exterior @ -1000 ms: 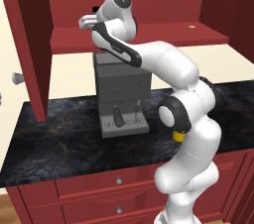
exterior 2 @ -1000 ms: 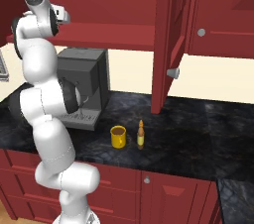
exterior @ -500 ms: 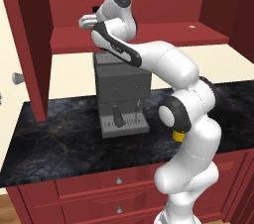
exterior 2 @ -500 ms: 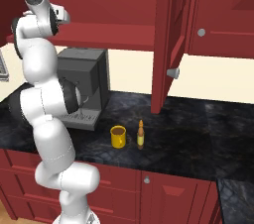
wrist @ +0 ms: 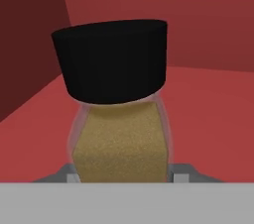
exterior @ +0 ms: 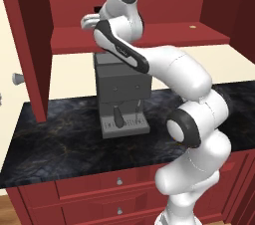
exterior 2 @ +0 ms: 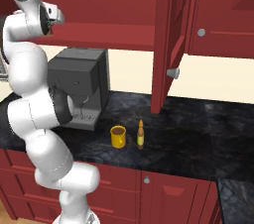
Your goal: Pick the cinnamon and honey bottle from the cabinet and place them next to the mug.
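The cinnamon [wrist: 116,114], a clear jar with brown contents and a black cap, stands upright on the red shelf of the cabinet [exterior: 164,37], close in front of the hand camera. My gripper [wrist: 126,178] reaches into the cabinet at shelf height [exterior: 91,21], and a fingertip sits tight against each side of the jar's base. The yellow mug [exterior 2: 118,137] stands on the dark counter. The honey bottle [exterior 2: 140,135] stands upright just to the right of the mug, a small gap apart.
A grey coffee machine [exterior: 122,87] stands on the counter under the shelf, below my hand. Open cabinet doors hang at the left [exterior: 30,45] and right [exterior 2: 168,34]. Red drawers with knobs [exterior: 118,181] run under the dark counter [exterior 2: 188,139].
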Robot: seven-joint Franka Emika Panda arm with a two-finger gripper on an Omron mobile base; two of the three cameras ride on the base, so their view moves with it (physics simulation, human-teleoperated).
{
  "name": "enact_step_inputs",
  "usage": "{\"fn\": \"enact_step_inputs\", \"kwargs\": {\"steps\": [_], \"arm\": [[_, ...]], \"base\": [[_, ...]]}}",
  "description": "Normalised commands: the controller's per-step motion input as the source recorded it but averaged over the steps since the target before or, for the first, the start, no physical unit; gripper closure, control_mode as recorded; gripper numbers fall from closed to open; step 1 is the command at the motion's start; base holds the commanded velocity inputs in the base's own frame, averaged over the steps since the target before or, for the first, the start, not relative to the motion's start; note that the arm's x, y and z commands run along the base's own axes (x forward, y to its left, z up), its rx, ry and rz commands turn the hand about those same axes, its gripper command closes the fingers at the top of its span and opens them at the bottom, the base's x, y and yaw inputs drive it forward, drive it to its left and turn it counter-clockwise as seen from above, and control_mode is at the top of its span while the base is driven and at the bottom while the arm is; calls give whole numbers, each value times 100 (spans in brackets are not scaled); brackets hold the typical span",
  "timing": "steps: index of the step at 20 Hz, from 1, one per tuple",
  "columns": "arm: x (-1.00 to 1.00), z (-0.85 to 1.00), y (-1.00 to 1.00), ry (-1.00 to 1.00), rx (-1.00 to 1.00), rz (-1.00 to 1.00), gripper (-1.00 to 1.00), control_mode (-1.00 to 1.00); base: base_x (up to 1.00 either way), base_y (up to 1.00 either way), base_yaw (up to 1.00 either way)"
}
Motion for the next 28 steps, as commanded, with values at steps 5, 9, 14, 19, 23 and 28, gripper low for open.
{"fn": "enact_step_inputs", "kwargs": {"steps": [5, 9, 14, 19, 23, 28], "arm": [[-93, 0, -35, -2, 4, 0, 100, -100], [-94, 0, -62, -5, 7, 0, 100, -100], [-100, 0, -75, -5, 8, 0, 100, -100], [-100, 0, -97, -4, 5, 0, 100, -100], [-88, 0, -100, -1, 2, 0, 100, -100], [-67, 0, -93, 0, 0, 0, 100, -100]], "base": [[0, 0, 0], [0, 0, 0], [0, 0, 0], [0, 0, 0], [0, 0, 0], [0, 0, 0]]}}
